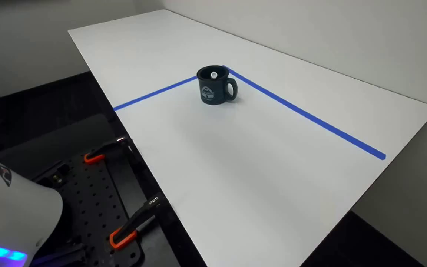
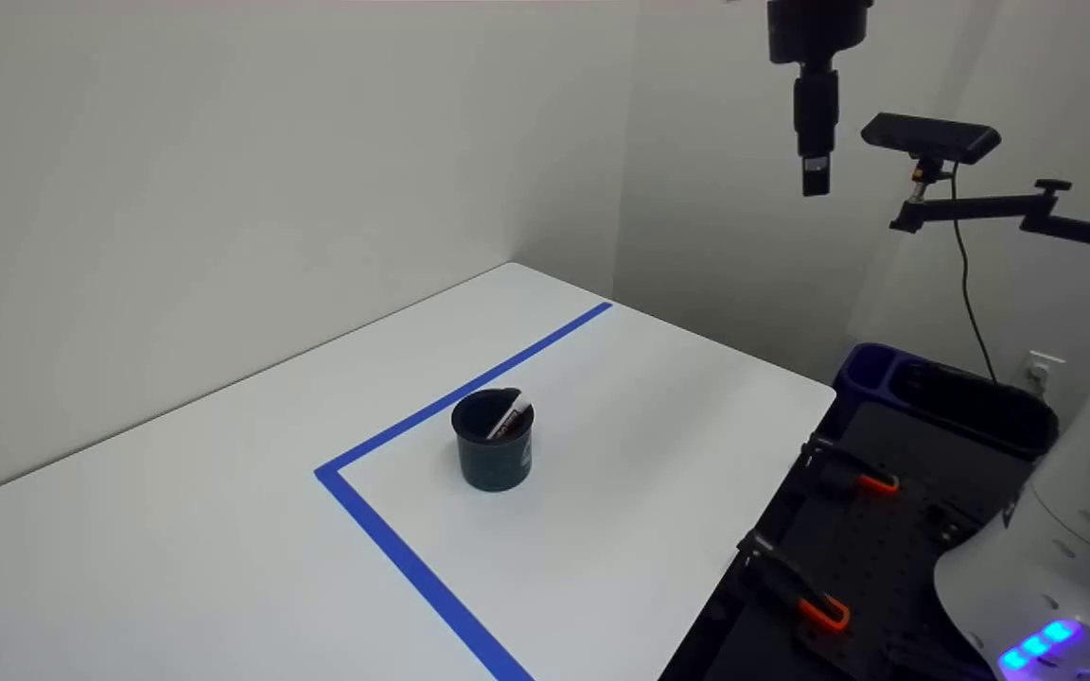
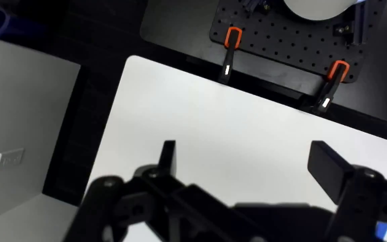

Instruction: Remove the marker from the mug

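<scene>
The dark navy-black mug stands upright on the white table, with its handle to the right; it also shows in an exterior view. The marker leans inside the mug, its pale end at the rim and its lower part hidden. In an exterior view only its round pale end shows. My gripper hangs high above the table, well away from the mug. In the wrist view the gripper has its fingers wide apart with nothing between them. The mug and marker are out of the wrist view.
Blue tape lines meet at a corner close to the mug. A wall runs along the table's far edge. Black-and-orange clamps grip the edge by the robot base. A camera on a stand is behind my gripper.
</scene>
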{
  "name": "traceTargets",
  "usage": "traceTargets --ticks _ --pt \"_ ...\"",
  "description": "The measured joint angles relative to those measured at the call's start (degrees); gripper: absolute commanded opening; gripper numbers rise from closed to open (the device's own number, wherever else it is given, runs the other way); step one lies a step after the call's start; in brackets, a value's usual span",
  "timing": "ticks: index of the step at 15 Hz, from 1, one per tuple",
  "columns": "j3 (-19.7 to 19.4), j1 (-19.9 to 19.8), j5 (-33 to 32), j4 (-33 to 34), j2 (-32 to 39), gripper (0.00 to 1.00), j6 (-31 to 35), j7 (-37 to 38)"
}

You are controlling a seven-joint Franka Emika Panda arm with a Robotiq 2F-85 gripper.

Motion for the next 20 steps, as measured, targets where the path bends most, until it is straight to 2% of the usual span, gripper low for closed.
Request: traceTargets --ticks 5,10,15,20 --pt "6.80 6.42 3.35 1.00 9.84 1.00 9.30 2.16" --pt "13.36 10.28 2.95 4.02 21.44 1.00 19.25 2.36" --pt "17.05 11.19 -3.24 7.32 33.34 1.00 28.31 2.30" --pt "17.72 11.25 -11.43 12.40 43.01 1.00 30.83 1.83"
